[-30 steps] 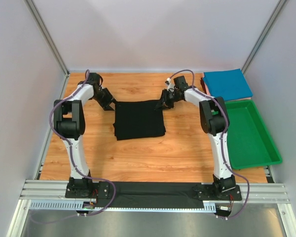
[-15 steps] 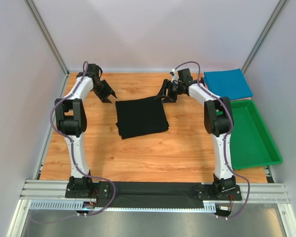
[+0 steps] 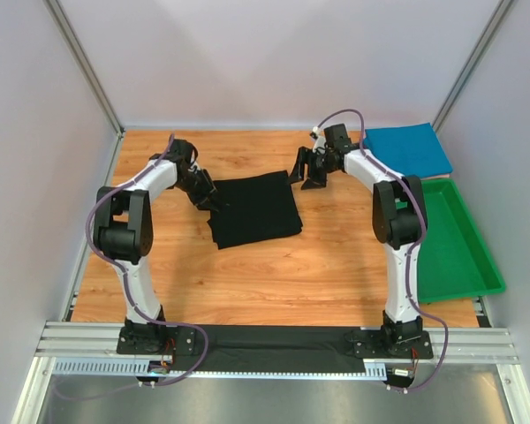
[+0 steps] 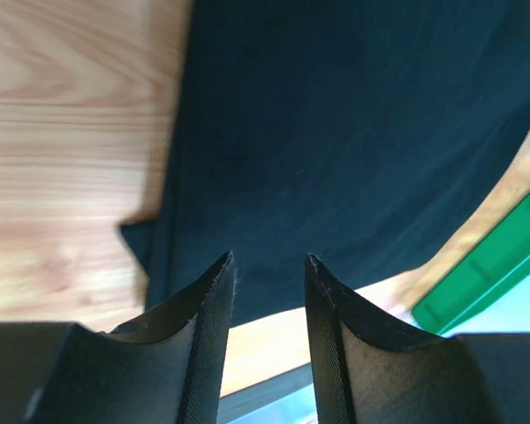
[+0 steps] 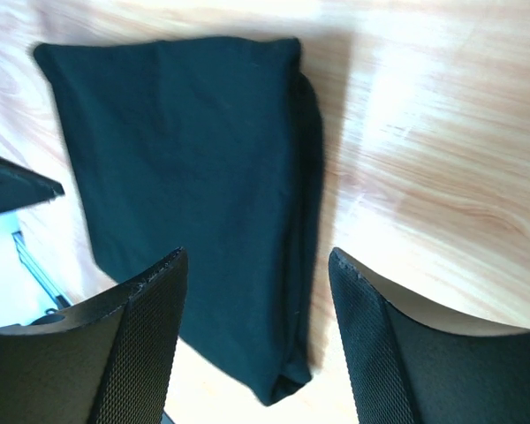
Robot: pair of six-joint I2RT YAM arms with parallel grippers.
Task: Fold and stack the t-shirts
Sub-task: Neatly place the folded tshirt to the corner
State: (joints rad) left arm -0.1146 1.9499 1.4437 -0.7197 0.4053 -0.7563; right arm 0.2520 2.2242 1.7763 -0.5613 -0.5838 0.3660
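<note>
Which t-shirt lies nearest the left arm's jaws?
The black t-shirt mid-table, directly at the left jaws; the blue t-shirt sits folded in the far right corner, behind the green tray.

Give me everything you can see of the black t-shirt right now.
The black t-shirt lies flat on the wooden table, folded into a slightly skewed rectangle. It is soft matte cloth with no print showing. The right wrist view shows stacked layers along one edge. The left gripper is over its left edge with jaws apart; contact cannot be told. The right gripper hangs open off its far right corner, clear of it.
</note>
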